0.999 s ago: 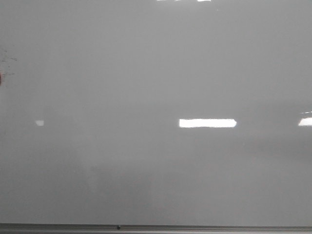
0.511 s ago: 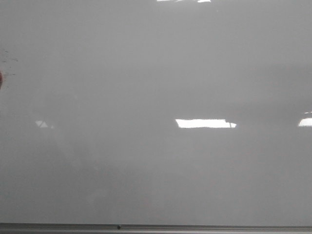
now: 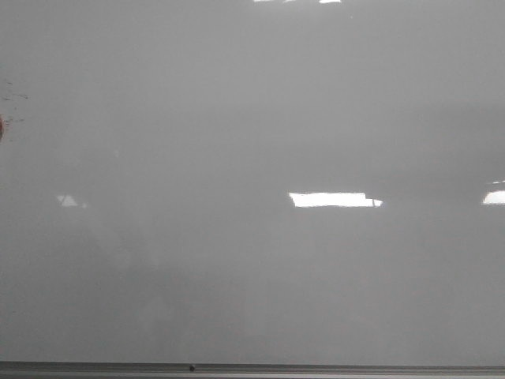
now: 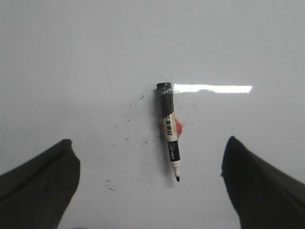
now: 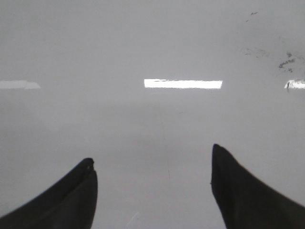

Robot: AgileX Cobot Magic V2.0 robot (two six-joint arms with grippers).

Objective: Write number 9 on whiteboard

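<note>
My whiteboard [image 3: 252,260] fills the front view, glossy pale grey, bare of any drawn line, its grey edge strip [image 3: 316,369] along the bottom. Under the left gripper [image 4: 150,186], spread wide and holding nothing, a black marker [image 4: 168,130] lies uncapped on it among dark specks [image 4: 126,138]. The right gripper [image 5: 152,186] is likewise spread, nothing between its fingers.

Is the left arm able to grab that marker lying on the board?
Probably yes: the left gripper is open above the marker, which lies over a round red piece on the whiteboard, nothing between them.

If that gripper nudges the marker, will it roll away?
Probably: the black marker is a round, stiff barrel lying flat on the glossy whiteboard. It looks light. The left gripper is open around it.
</note>
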